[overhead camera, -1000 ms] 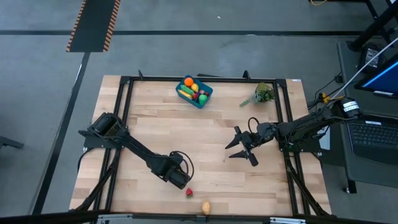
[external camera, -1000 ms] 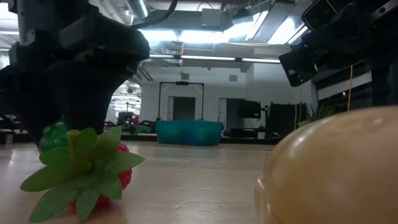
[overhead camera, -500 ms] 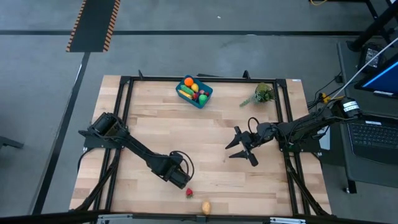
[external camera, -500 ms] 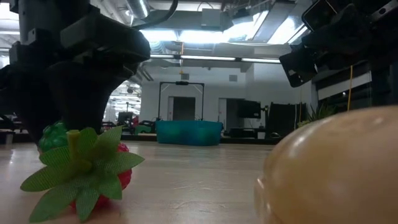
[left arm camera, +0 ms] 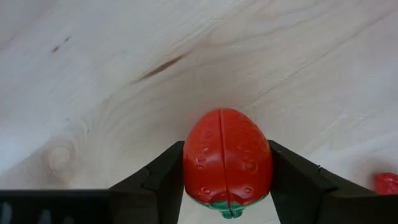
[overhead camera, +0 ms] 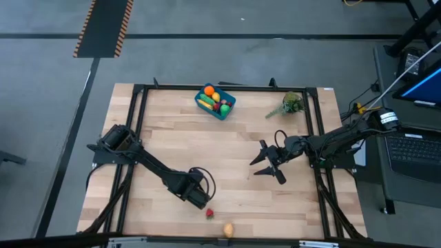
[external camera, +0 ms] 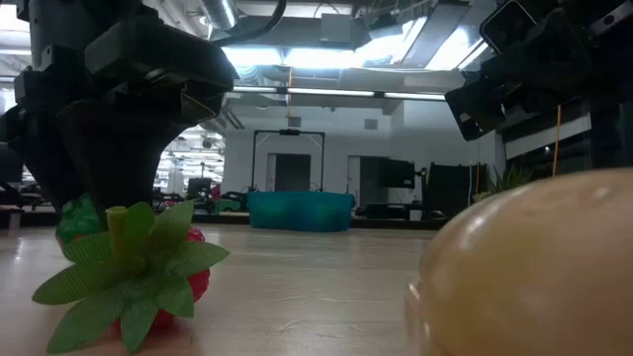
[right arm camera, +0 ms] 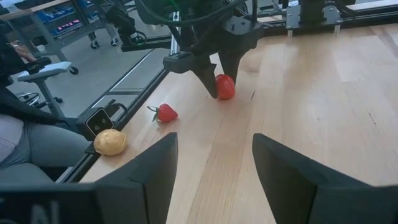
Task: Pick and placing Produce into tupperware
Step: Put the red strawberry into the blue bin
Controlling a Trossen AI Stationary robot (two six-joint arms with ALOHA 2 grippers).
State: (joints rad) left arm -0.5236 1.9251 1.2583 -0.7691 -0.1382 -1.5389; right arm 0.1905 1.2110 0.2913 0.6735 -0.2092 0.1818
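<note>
near the wooden bench's [overhead camera: 172,148] front edge, the left gripper [left arm camera: 227,180] clamps a red fruit [left arm camera: 227,163]; the right gripper [overhead camera: 267,164] hangs open mid-bench. the tupperware [overhead camera: 216,101] sits at the back edge, a lit workshop beyond.

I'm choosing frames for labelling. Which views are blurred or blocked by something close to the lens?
Low view: the tan potato bulges blurred across the right, and the leafy strawberry is soft. Left wrist view: the red strawberry looks sharp between the left hand fingers. High view: unobstructed.
</note>
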